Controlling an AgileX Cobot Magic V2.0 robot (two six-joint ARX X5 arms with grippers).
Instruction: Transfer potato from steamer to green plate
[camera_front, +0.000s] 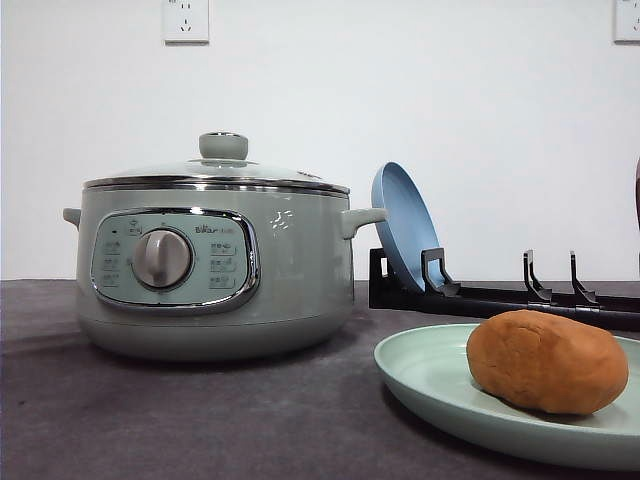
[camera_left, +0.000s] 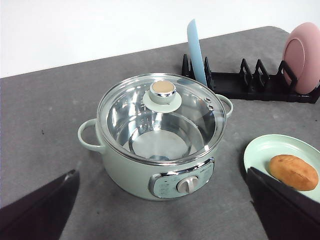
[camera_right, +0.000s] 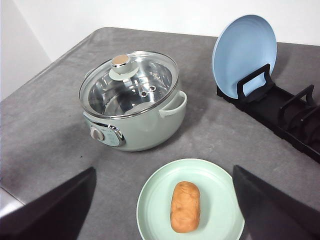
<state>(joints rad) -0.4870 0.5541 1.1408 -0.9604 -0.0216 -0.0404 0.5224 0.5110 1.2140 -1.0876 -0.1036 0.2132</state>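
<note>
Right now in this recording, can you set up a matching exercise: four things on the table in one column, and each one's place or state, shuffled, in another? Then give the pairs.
Things:
1. potato
2. glass lid
3. blue plate
4. pink plate

Places or states:
A. closed on the steamer
B. upright in the black dish rack, at the end nearest the steamer
C. lying on the green plate
D. upright at the rack's far end, away from the steamer

Pairs: 1-C, 2-A, 3-B, 4-D
</note>
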